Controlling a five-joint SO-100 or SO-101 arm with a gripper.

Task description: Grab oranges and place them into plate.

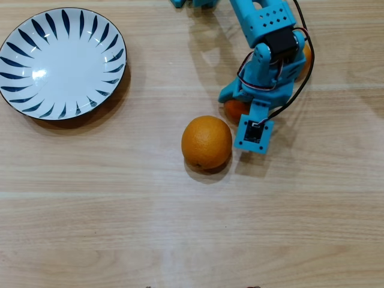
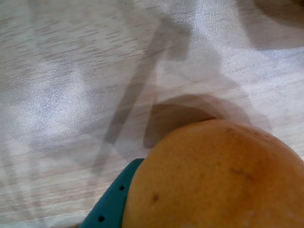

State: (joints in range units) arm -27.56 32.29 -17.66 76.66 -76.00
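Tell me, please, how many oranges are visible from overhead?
3: a large one in the open mid-table, a small one mostly hidden under the arm, and another peeking out behind the arm. More could be hidden.

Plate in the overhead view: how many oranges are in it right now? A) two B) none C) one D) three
B: the plate shows only its bare white centre, while the large orange sits on the table well to its right and the gripper is down over a smaller orange there, with another orange partly hidden behind the arm.
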